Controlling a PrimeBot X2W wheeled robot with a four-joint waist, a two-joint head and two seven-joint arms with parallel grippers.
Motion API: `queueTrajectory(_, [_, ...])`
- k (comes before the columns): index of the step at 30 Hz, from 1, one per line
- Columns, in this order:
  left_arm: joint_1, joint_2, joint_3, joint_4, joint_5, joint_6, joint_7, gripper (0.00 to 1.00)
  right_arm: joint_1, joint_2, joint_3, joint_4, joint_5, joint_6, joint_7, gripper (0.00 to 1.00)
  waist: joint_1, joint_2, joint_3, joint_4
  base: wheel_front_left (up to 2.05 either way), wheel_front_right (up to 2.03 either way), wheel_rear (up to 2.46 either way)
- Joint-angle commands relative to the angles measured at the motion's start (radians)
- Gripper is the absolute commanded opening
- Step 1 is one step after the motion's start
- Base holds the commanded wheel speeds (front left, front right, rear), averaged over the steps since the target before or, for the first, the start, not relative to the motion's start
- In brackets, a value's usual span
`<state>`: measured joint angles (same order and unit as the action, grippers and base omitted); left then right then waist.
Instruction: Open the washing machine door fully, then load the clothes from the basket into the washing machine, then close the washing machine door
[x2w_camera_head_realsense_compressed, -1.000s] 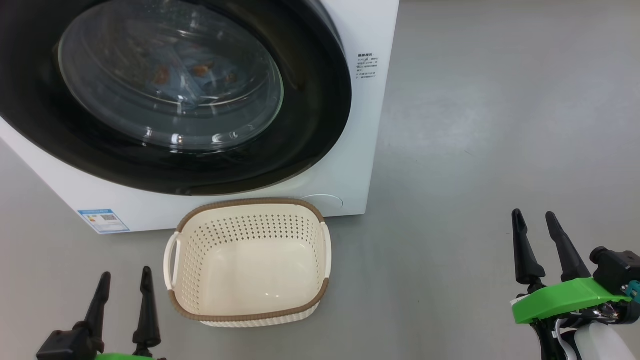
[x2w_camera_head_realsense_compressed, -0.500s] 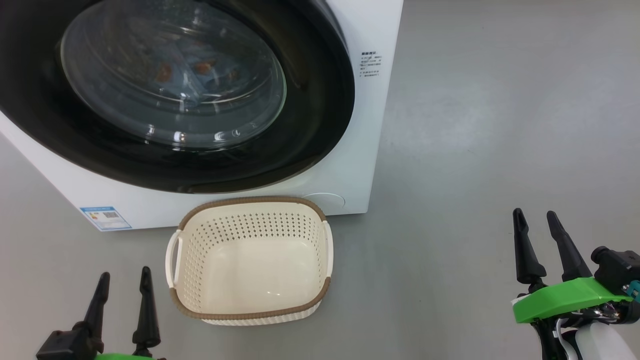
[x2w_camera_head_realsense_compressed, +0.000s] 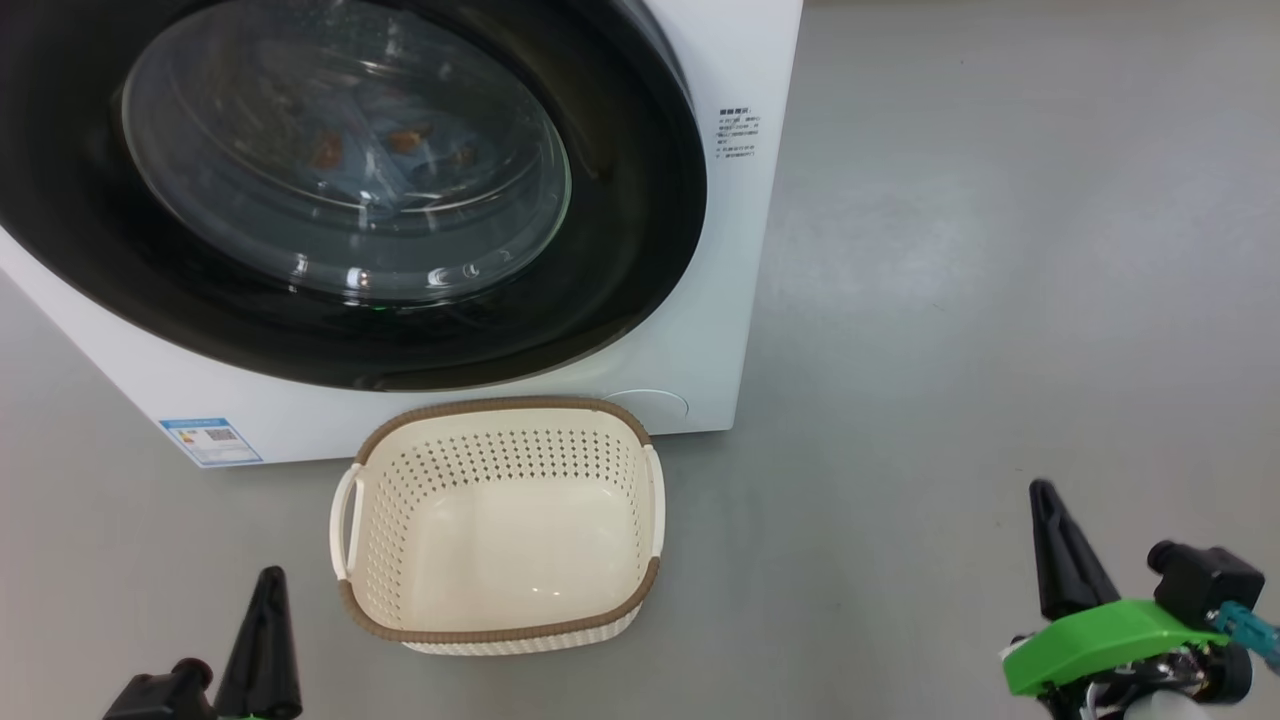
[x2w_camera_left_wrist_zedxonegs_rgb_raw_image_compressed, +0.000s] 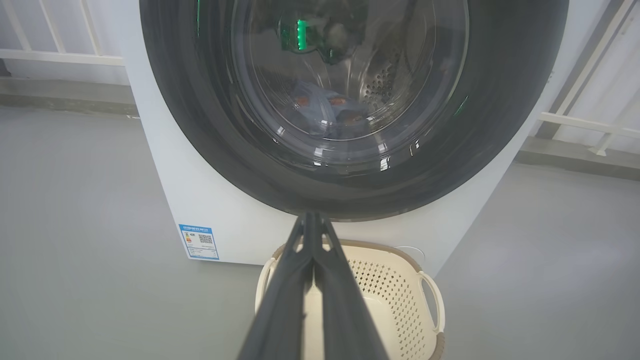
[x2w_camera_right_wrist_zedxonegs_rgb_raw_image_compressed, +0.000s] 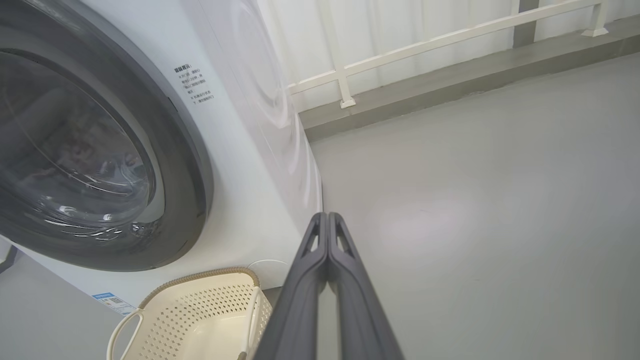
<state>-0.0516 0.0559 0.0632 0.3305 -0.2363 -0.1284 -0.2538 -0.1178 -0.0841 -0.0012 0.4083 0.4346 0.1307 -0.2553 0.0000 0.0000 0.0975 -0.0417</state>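
The white washing machine (x2w_camera_head_realsense_compressed: 720, 300) stands ahead with its black-rimmed round door (x2w_camera_head_realsense_compressed: 620, 250) flush against the front. Behind the glass lie the light-blue clothes (x2w_camera_head_realsense_compressed: 390, 150) with orange-brown prints, also visible in the left wrist view (x2w_camera_left_wrist_zedxonegs_rgb_raw_image_compressed: 320, 107). On the floor in front sits the cream basket (x2w_camera_head_realsense_compressed: 500, 525), holding nothing. My left gripper (x2w_camera_head_realsense_compressed: 268, 605) is low at the left of the basket, fingers pressed together (x2w_camera_left_wrist_zedxonegs_rgb_raw_image_compressed: 311, 220). Far right of the basket, my right gripper (x2w_camera_head_realsense_compressed: 1048, 500) is shut too (x2w_camera_right_wrist_zedxonegs_rgb_raw_image_compressed: 326, 217), holding nothing.
Grey floor (x2w_camera_head_realsense_compressed: 1000, 300) stretches wide to the right of the machine. A white railing (x2w_camera_right_wrist_zedxonegs_rgb_raw_image_compressed: 425, 40) and a low kerb run behind. A blue energy label (x2w_camera_head_realsense_compressed: 210, 440) marks the machine's lower left corner.
Both grippers have closed from open and dropped lower in the head view. The basket, door and machine stay put apart from a slight camera shift.
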Motion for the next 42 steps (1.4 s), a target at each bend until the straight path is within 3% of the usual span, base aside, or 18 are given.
queueTrajectory(1, [-0.001, 0.003, 0.002, -0.008, -0.011, 0.0, 0.004, 0.0, -0.006, -0.003, -0.001, -0.009, 0.009, 0.0, 0.003, 0.0, 0.0001, 0.0, 0.0, 0.0, 0.0, 0.0, 0.0])
queueTrajectory(6, [-0.003, 0.003, 0.005, -0.012, -0.065, 0.0, 0.02, 0.0, -0.005, -0.002, -0.006, -0.016, 0.056, 0.0, 0.018, 0.0, 0.0017, 0.0, -0.006, 0.002, 0.0, 0.0, 0.0])
queueTrajectory(11, [-0.005, 0.002, 0.006, -0.015, -0.12, 0.0, 0.033, 0.0, -0.004, 0.0, -0.01, -0.021, 0.103, 0.0, 0.033, 0.0, 0.0002, 0.0, -0.009, 0.004, 0.0, 0.0, 0.0])
queueTrajectory(42, [-0.021, 0.0, 0.018, -0.032, -0.46, 0.0, 0.123, 0.0, -0.003, 0.009, -0.039, -0.058, 0.394, 0.0, 0.124, 0.0, 0.0001, 0.0, -0.033, 0.014, 0.0, 0.0, 0.0])
